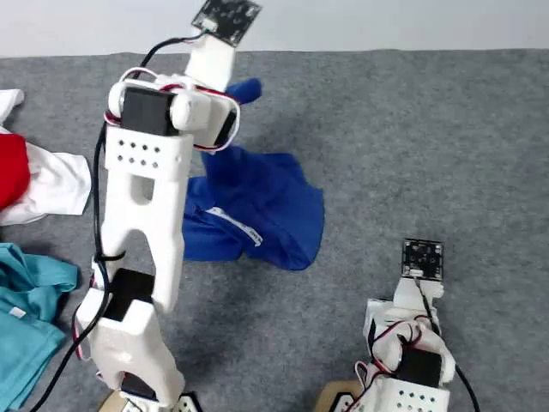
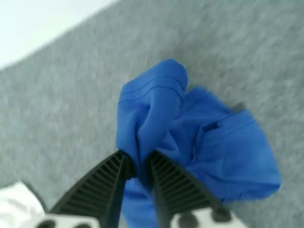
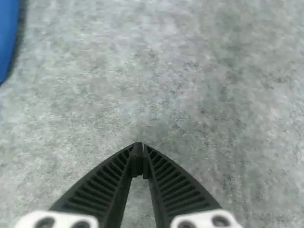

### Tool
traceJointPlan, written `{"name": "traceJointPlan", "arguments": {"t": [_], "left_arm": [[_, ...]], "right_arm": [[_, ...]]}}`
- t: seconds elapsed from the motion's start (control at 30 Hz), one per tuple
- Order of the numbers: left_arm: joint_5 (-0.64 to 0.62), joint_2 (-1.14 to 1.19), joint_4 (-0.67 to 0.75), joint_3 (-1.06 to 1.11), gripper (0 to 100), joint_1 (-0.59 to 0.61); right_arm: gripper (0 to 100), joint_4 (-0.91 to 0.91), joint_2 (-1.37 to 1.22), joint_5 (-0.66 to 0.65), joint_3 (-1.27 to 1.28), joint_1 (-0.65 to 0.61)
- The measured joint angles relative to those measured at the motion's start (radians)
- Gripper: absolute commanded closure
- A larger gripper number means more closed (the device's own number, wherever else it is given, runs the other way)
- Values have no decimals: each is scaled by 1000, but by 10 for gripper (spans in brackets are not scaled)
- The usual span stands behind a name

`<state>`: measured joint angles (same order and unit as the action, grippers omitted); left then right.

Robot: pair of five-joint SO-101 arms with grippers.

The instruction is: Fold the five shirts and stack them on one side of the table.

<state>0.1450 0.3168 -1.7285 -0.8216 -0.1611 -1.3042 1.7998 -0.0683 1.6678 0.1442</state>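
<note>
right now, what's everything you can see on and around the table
blue shirt: 1, blue, crumpled mid-table, one fold pinched up
white shirt: 1, white, far left of the high view
red cloth: 1, red, against the white shirt, cut off by the edge
teal shirt: 1, teal, near left corner
table: 1, grey
left gripper: 1, black fingers, shut on the blue shirt
right gripper: 1, black fingers, shut, over bare table

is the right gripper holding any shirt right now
No, the right gripper is shut with nothing between its tips, above the bare grey table.
</note>
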Motion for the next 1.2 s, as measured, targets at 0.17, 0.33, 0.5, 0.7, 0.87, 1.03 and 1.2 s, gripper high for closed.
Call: {"name": "traceJointPlan", "arguments": {"t": [0.17, 0.33, 0.5, 0.7, 0.87, 1.03, 1.2], "left_arm": [[0, 0, 0, 112, 997, 8], [0, 0, 0, 207, 997, 8], [0, 0, 0, 270, 997, 8], [0, 0, 0, 307, 997, 8], [0, 0, 0, 311, 997, 77], [-14, 0, 0, 356, 997, 193], [-14, 0, 2, 408, 997, 279]], "right_arm": [[990, 6, 0, -98, -8, 32], [991, 114, 2, -207, -100, 64], [991, 104, -6, -233, -259, 44], [991, 38, -295, -233, -532, -15], [990, 6, -663, -233, -793, -78], [990, 5, -984, -238, -950, -157], [990, 12, -1221, -239, -1065, -259]]}}
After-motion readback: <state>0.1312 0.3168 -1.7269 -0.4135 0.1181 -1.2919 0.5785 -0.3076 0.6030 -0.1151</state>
